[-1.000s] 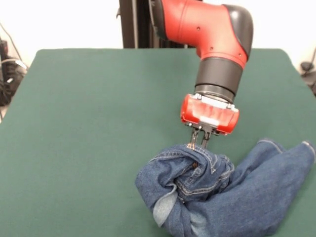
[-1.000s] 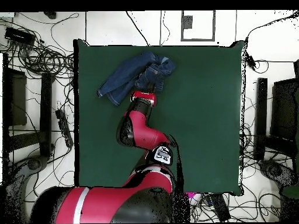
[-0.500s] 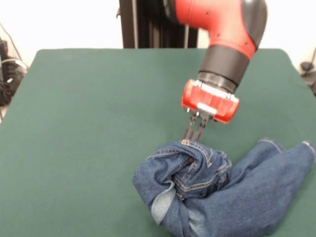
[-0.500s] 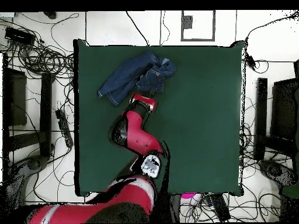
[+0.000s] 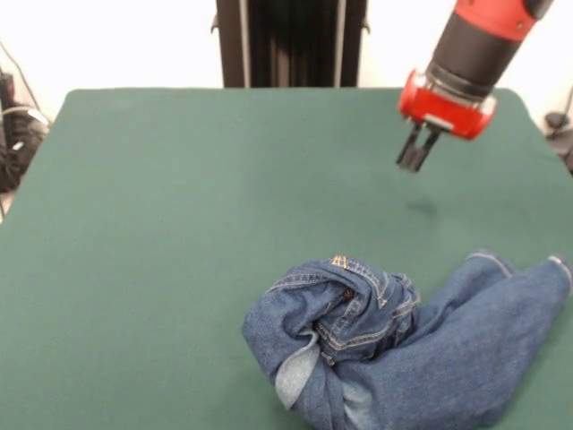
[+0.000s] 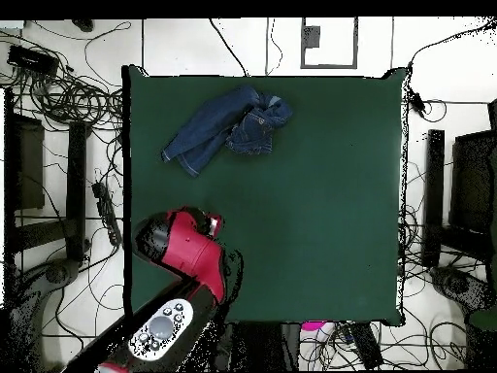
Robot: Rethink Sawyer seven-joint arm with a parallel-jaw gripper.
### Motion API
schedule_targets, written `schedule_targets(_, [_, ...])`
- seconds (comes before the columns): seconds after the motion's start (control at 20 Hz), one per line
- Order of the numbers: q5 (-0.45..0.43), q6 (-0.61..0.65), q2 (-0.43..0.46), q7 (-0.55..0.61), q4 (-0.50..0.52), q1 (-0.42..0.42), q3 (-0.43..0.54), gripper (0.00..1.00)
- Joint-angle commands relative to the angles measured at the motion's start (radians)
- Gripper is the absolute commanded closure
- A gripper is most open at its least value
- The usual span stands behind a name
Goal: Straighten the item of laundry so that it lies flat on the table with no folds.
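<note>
The blue denim jeans (image 5: 407, 345) lie crumpled at the near right of the green table (image 5: 179, 224). The waistband part is bunched in folds, with a faded patch showing, and the legs spread to the right. In the overhead view the jeans (image 6: 228, 126) lie near the table's (image 6: 330, 214) upper left. My gripper (image 5: 414, 159) hangs in the air low over the table, well behind the jeans. It is empty, with its fingers slightly apart. In the overhead view the arm (image 6: 184, 253) is drawn back to the lower left.
The robot's black pedestal (image 5: 286, 43) stands behind the table's far edge. Cables (image 6: 68, 97) and equipment lie on the floor around the table.
The gripper has let go of the jeans' waistband and moved away towards the far right. The bunched denim has settled back on the table.
</note>
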Motion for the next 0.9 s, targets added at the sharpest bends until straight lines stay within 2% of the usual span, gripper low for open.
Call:
schedule_targets(0.05, [0.054, -0.294, 0.027, 0.376, 0.061, -0.042, 0.096, 1.00])
schedule_targets(0.15, [-0.039, -0.573, 0.044, 0.455, 0.032, -0.039, 0.088, 1.00])
schedule_targets(0.25, [-0.100, -0.715, 0.051, 0.500, 0.002, -0.043, 0.082, 1.00])
schedule_targets(0.45, [-0.144, -0.809, 0.024, 0.487, -0.016, -0.052, 0.088, 1.00])
schedule_targets(0.75, [-0.169, -0.899, 0.004, 0.451, -0.031, -0.062, 0.153, 1.00])
schedule_targets(0.8, [-0.163, -0.897, 0.000, 0.438, -0.030, -0.071, 0.170, 0.00])
schedule_targets(0.9, [-0.193, -0.909, -0.001, 0.449, -0.037, -0.086, 0.182, 0.00])
